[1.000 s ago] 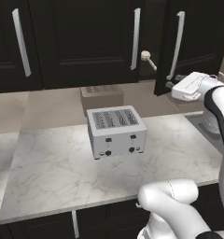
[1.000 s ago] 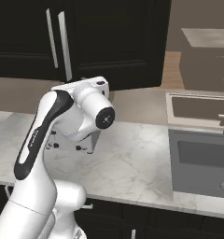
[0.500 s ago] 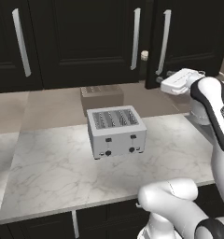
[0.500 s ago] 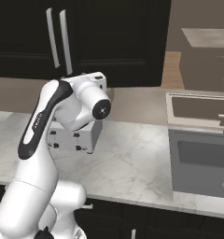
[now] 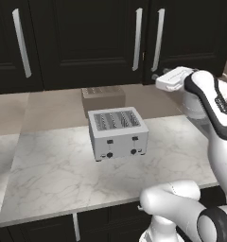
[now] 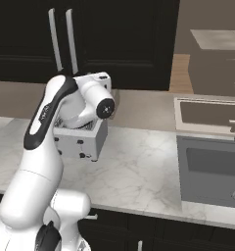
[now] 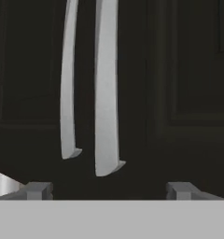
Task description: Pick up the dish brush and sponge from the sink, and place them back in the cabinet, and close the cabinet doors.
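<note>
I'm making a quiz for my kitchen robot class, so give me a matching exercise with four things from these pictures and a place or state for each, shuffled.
Things:
1. silver four-slot toaster
2. tall black cabinet doors
3. dark grey sink basin
4. gripper

Places or states:
A. sunk into the counter, right of the arm
B. shut, long silver bar handles side by side
C. fingers apart, facing the door handles
D. standing on the white marble counter

Pairs: 1-D, 2-B, 3-A, 4-C

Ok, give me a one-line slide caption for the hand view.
Open claw facing the shut black cabinet doors, their two silver bar handles side by side just ahead.
</note>
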You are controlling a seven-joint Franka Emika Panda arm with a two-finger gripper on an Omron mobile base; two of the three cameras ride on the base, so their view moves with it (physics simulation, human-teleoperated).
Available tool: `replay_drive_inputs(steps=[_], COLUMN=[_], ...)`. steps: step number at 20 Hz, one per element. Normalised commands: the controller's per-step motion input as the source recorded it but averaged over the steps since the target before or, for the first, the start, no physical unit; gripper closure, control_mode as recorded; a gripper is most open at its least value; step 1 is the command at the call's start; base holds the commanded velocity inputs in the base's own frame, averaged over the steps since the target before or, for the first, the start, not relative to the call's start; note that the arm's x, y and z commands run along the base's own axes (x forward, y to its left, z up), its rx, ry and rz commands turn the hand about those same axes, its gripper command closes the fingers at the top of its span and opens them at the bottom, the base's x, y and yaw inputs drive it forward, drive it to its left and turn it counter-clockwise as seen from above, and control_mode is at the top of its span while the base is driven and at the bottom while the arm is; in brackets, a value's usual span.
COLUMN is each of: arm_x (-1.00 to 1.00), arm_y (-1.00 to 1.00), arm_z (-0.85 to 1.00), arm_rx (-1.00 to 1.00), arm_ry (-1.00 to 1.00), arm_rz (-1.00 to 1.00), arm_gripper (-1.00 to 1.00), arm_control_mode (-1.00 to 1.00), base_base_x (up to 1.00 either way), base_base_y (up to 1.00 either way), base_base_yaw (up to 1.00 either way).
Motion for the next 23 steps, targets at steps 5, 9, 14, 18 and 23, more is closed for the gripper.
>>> replay_drive_inputs(steps=[5,9,14,18,23], arm_x=[0.21,0.22,0.29,0.28,0.19], arm_y=[0.06,0.05,0.07,0.06,0.06], arm_z=[0.0,0.0,0.0,0.0,0.0], arm_rx=[0.0,0.0,0.0,0.0,0.0], arm_ry=[0.0,0.0,0.0,0.0,0.0], arm_rz=[0.0,0.0,0.0,0.0,0.0], arm_gripper=[-1.0,-1.0,-1.0,-1.0,-1.0], arm_control_mode=[-1.0,-1.0,-1.0,-1.0,-1.0], base_base_x=[0.0,0.0,0.0,0.0,0.0], base_base_y=[0.0,0.0,0.0,0.0,0.0], base_base_yaw=[0.0,0.0,0.0,0.0,0.0])
